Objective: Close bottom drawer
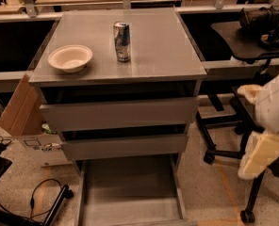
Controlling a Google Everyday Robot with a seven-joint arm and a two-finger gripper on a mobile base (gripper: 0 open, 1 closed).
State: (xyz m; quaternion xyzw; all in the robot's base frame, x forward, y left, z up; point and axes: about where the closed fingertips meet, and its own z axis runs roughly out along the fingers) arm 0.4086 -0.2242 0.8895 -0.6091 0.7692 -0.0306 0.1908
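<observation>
The cabinet (163, 46) has three drawers; the bottom drawer (130, 192) is pulled far out. One bowl (69, 58) and one can (122, 41) stand on top. The gripper (262, 154) is at the right, well apart from the drawer; its fingers are apart.

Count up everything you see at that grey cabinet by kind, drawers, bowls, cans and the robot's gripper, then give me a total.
Drawers: 3, the top drawer, the middle drawer and the bottom drawer, which is pulled far out.
Bowls: 1, a white bowl on the cabinet top.
Cans: 1, a can near the bowl.
Grippers: 1, the gripper, at the right of the view, clear of the cabinet.
Total: 6
</observation>
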